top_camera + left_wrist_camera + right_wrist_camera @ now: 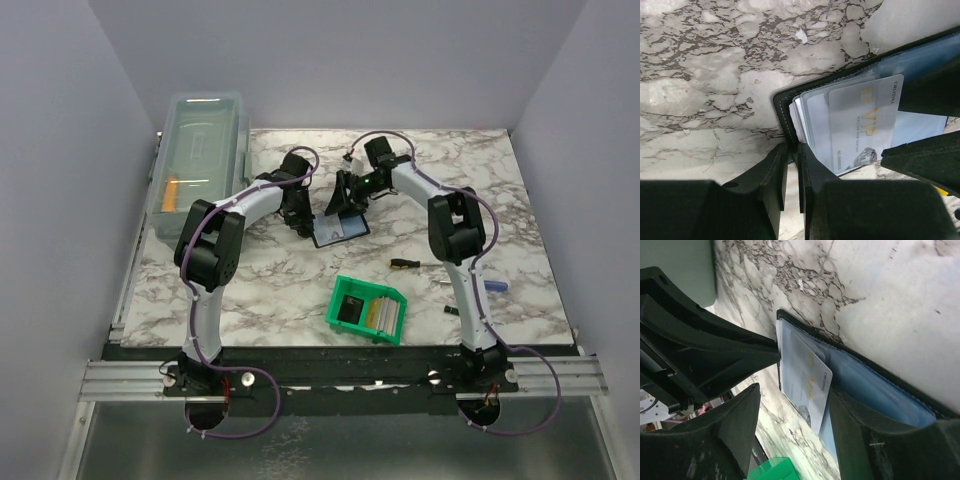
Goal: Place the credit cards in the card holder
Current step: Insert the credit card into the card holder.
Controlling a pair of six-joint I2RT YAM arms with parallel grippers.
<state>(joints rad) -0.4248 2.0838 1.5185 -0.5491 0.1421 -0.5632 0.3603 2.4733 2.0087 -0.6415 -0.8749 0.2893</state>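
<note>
The black card holder (341, 231) lies open on the marble table, blue-grey inner face up. A silver VIP credit card (865, 122) sits partly inside its clear sleeve and sticks out; it also shows in the right wrist view (805, 375). My left gripper (792, 150) is shut on the holder's black edge (782, 102) at its left side. My right gripper (795, 405) is open, its jaws standing either side of the silver card above the holder (880, 385). More credit cards, one dark (349, 308) and some cream and grey (386, 315), stand in the green bin (345, 284).
A clear lidded box (200, 160) stands at the back left edge. Two screwdrivers (412, 263) (470, 283) lie right of the holder, near the right arm. The green bin's corner shows in the right wrist view (772, 471).
</note>
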